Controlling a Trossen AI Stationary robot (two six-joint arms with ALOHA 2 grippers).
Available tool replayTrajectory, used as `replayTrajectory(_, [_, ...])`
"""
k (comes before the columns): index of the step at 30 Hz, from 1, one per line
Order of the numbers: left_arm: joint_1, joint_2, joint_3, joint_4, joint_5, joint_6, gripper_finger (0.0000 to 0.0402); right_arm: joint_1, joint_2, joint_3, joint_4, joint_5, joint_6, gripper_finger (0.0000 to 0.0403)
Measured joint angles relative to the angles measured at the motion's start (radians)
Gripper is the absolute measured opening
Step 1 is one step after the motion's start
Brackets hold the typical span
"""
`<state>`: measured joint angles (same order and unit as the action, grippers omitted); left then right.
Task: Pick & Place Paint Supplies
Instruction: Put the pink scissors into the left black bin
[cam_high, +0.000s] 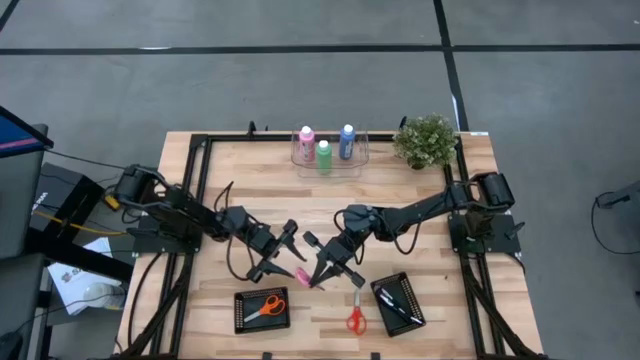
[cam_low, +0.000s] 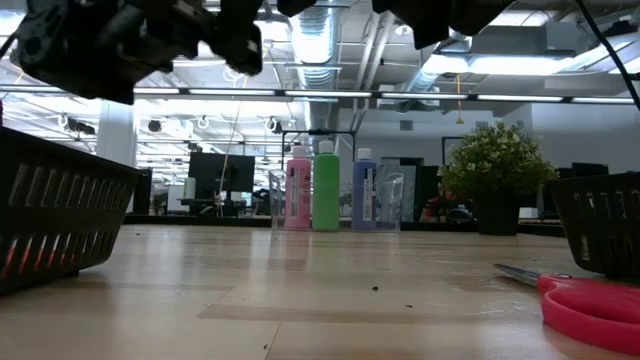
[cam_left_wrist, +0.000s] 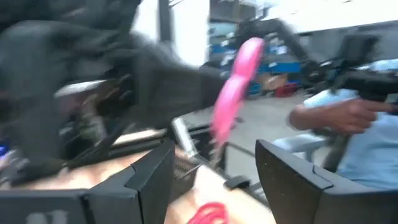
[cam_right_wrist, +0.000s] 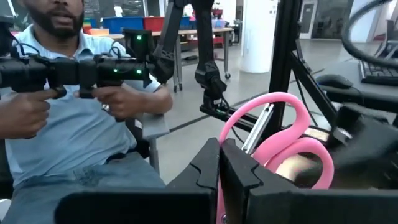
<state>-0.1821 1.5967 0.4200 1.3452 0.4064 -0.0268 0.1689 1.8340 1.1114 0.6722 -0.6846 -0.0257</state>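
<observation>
Viewed from above: a pale wooden counter (cam_high: 420, 260) with a black metal frame, two dark arms reaching in from either side and meeting near the middle.

Right tool (cam_high: 322, 272) high over the counter's centre, fingers together, clamped on a pair of pink-handled scissors (cam_high: 303, 276) lifted off the surface. In the right wrist view, pink loop handles (cam_right_wrist: 273, 146) curving up just past the closed dark fingers (cam_right_wrist: 233, 171).

Left tool (cam_high: 283, 250) just beside the right one, fingers apart, holding nothing. In the left wrist view, the pink scissors (cam_left_wrist: 233, 93) hanging upright in front of the two spread fingers (cam_left_wrist: 152, 180), not touching them.

At the far edge of the counter, a clear plastic tray (cam_high: 357, 160) holding three small white-capped paint bottles standing upright: pink paint bottle (cam_high: 306, 143), green paint bottle (cam_high: 324, 155), blue paint bottle (cam_high: 347, 141). Same three side by side in the low view: pink (cam_low: 298, 190), green (cam_low: 326, 188), blue (cam_low: 365, 192). Small green potted plant (cam_high: 425, 140) just beside the tray.

Along the near edge: a black mesh basket (cam_high: 240, 320) containing orange-handled scissors (cam_high: 264, 307); red-handled scissors (cam_high: 354, 316) lying flat on the bare wood; a second black mesh basket (cam_high: 383, 293) holding thin dark brushes (cam_high: 398, 306).

Beyond the counter in the wrist views, a seated person in a light blue shirt (cam_right_wrist: 68, 130) gripping dark control handles.
</observation>
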Motion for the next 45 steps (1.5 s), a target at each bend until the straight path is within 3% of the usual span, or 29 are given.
replayTrajectory(19, [0.004,0.023,0.013,-0.009,0.070,-0.013,0.0182,0.008,0.000,-0.002,-0.020,-0.024,0.025,0.0000])
replayTrajectory(35, [-0.036,0.038,0.043,0.009,0.072,-0.042,0.0191,-0.017,-0.004,0.017,0.125,-0.028,-0.166,0.0000])
replayTrajectory(45, [0.027,0.039,0.049,-0.062,0.065,-0.089,0.0188,-0.011,-0.004,0.035,0.116,-0.027,-0.193,0.0000])
